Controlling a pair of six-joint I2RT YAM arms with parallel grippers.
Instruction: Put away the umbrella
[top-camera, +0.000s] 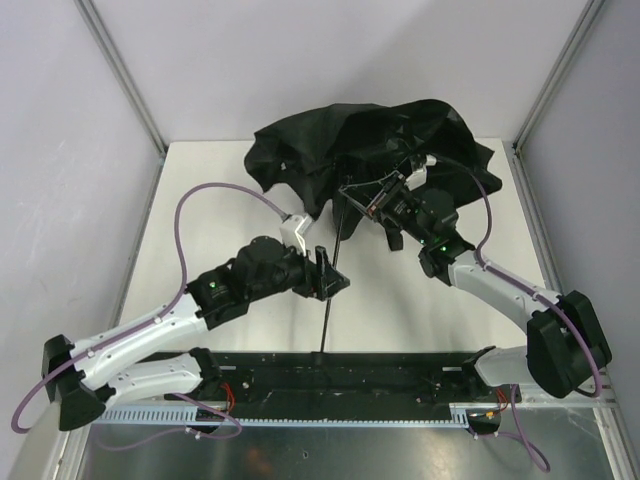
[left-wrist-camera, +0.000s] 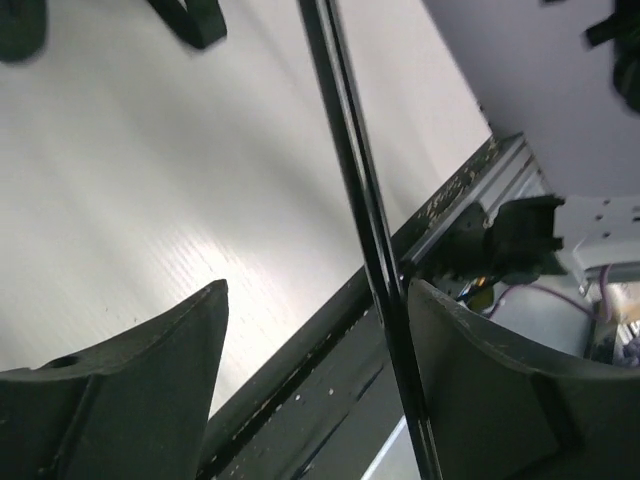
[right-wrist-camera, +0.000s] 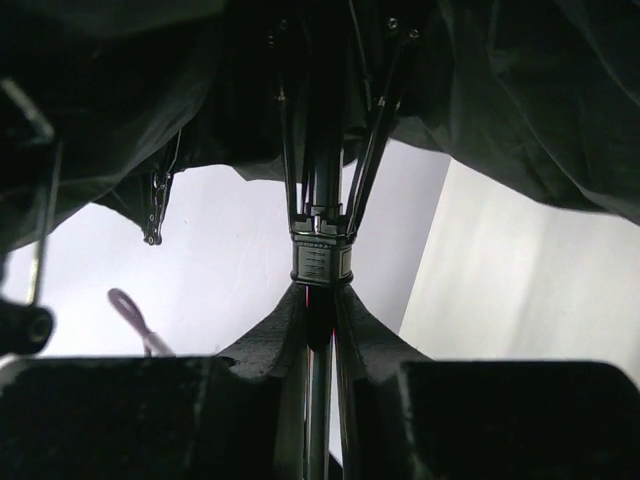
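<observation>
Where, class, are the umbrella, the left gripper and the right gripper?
umbrella (top-camera: 340, 140): top view, black canopy fabric.
left gripper (left-wrist-camera: 317, 287): left wrist view, midway between open fingertips.
right gripper (right-wrist-camera: 320, 300): right wrist view, between fingertips clamping the umbrella's shaft.

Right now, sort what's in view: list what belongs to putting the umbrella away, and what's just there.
Job:
- umbrella and its shaft
- right end effector, shut on the shaft
- left end effector, open around it

Just there:
- table
- purple cables
- black base rail
</observation>
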